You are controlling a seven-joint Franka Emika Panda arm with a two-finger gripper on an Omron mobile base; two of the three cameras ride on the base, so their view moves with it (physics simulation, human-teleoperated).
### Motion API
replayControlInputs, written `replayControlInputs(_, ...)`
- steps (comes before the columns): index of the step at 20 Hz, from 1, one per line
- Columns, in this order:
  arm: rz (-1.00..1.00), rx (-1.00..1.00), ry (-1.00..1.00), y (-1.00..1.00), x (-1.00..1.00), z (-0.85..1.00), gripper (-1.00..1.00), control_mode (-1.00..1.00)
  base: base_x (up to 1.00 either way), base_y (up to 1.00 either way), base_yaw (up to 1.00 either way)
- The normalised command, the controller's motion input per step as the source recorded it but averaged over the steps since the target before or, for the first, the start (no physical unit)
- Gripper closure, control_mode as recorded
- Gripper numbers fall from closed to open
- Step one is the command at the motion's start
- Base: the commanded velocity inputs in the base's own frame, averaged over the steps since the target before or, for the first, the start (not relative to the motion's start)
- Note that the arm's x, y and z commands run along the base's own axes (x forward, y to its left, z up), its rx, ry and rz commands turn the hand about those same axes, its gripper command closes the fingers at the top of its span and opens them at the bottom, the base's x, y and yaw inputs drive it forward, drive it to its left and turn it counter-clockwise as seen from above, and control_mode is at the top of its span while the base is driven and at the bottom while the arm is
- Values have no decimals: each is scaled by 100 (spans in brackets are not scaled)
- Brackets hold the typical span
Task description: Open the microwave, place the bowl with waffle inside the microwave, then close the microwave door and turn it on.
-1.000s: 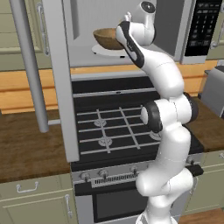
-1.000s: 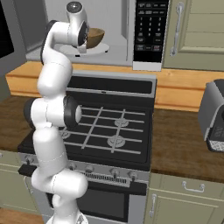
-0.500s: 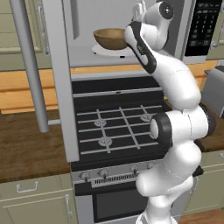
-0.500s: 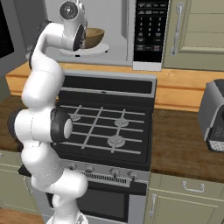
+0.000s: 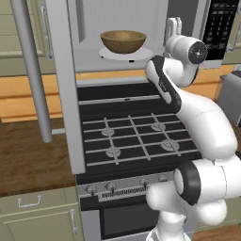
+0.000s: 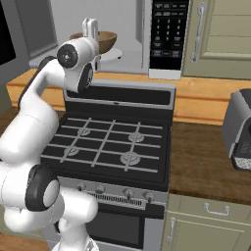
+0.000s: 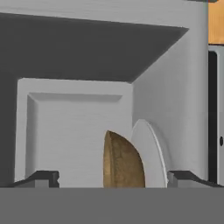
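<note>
The microwave (image 5: 188,12) stands open above the stove, its keypad panel (image 6: 166,37) at the right. The microwave door (image 5: 61,94) is swung out to the left, its bar handle (image 5: 30,70) facing me. Inside, the tan wooden bowl (image 5: 123,41) sits on the white turntable plate (image 5: 141,55); the waffle is hidden behind the bowl's rim. My gripper (image 5: 173,28) is open just outside the cavity, right of the bowl and apart from it. In the rolled hand view the bowl (image 7: 122,162) and plate (image 7: 151,151) lie ahead of the gripper (image 7: 114,178), whose tips hold nothing.
A black gas stove (image 5: 132,136) with grates lies under the microwave. A grey coffee machine stands on the wooden counter (image 6: 196,157) at right. Beige cabinets (image 6: 220,34) flank the microwave. The open door juts out over the stove's left side.
My gripper has opened and let go of the bowl, then drawn back out of the cavity to the right. The bowl stays on the turntable plate.
</note>
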Motion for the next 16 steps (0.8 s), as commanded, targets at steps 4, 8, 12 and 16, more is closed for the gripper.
replayControlInputs(4, -19, -9, 7, -23, -100, 7, -100, -100, 0, 0, 0)
replayControlInputs(8, -19, -11, 18, -19, -100, 12, -100, -100, 0, 0, 0)
replayControlInputs(12, -18, -5, 20, -26, -100, 9, -100, -100, 0, 0, 0)
replayControlInputs(16, -19, 0, 11, -28, -100, -1, -100, -100, 0, 0, 0)
